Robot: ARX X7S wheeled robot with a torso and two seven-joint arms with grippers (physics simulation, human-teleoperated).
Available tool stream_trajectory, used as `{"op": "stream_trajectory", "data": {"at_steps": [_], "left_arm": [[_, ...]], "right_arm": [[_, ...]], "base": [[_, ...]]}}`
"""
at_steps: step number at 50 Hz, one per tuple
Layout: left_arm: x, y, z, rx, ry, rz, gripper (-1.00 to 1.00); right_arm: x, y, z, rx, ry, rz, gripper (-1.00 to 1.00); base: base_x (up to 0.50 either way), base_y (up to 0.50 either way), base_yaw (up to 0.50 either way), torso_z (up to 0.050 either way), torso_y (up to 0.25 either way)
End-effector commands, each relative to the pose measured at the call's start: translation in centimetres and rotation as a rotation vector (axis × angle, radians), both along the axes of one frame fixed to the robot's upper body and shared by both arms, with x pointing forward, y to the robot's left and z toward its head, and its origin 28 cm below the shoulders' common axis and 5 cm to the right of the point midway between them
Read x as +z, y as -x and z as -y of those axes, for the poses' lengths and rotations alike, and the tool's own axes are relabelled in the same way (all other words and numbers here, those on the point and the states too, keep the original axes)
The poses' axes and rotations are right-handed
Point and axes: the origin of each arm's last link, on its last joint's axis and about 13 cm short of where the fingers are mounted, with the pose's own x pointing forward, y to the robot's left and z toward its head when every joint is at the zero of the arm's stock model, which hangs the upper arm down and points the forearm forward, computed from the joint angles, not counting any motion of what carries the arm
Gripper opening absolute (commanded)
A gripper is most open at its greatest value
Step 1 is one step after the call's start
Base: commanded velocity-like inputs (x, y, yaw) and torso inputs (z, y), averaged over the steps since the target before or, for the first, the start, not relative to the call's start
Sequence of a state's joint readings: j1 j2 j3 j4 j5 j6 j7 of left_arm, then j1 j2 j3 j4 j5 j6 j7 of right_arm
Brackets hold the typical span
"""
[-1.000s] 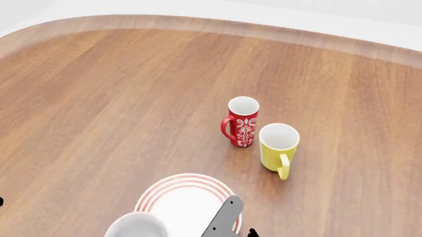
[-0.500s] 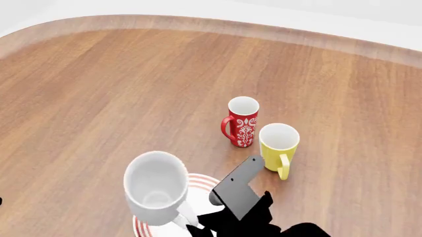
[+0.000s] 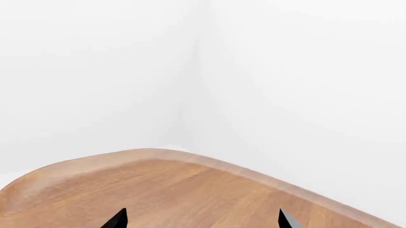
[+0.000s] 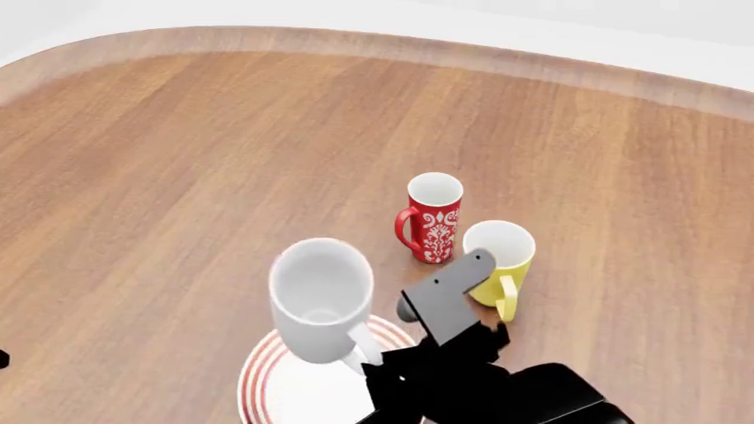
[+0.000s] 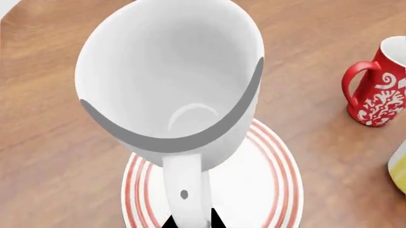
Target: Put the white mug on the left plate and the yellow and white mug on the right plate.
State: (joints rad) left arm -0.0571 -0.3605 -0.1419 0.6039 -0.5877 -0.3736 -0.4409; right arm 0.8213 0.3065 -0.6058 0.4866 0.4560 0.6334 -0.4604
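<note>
The white mug (image 4: 320,299) hangs tilted above a red-ringed plate (image 4: 261,382), its mouth towards the head camera. My right gripper (image 4: 367,360) is shut on the mug's handle (image 5: 184,183), and the plate (image 5: 274,190) lies right under the mug (image 5: 168,80). Only this one plate shows, and I cannot tell whether it is the left plate or the right plate. The yellow and white mug (image 4: 500,254) stands upright beyond the plate, partly behind my right arm. My left gripper (image 3: 199,222) is open over bare table with nothing between its fingertips (image 3: 118,219).
A red mug with a white floral pattern (image 4: 433,217) stands upright just left of the yellow one, also seen as the red mug (image 5: 378,88) in the right wrist view. The wooden table's rounded rim (image 4: 389,46) runs along the far side, with white wall behind it.
My right gripper has risen from the bottom edge of the head view and moved forward, carrying the white mug up above the plate. The red and yellow mugs have not moved.
</note>
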Motion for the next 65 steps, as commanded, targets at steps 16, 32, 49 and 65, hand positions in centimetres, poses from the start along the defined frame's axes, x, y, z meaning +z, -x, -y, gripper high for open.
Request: {"op": "stream_trajectory", "data": {"at_steps": [16,32,49,65], "left_arm": [[0.2,0.4,0.0,0.000,0.005,0.005,1.00],[0.4,0.5,0.0,-0.004,0.008,0.016,1.00],[0.5,0.9,0.1,-0.007,0.010,0.020,1.00],[0.7,1.0,0.1,-0.009,0.013,0.023,1.00]], "right_arm": [[-1.3,0.0,0.2,-0.049,0.044,-0.106,-1.00],[-1.7,-0.4,0.2,-0.056,0.052,-0.124,-1.00],[-3.4,-1.1,-0.3,-0.038,0.047,-0.159,-1.00],[-2.9,-1.2,-0.4,-0.030,0.061,-0.167,-1.00]], "base": [[0.00,0.00,0.00,0.000,0.001],[0.00,0.00,0.00,0.000,0.000],[0.00,0.00,0.00,0.000,0.001],[0.00,0.00,0.00,0.000,0.000]]}}
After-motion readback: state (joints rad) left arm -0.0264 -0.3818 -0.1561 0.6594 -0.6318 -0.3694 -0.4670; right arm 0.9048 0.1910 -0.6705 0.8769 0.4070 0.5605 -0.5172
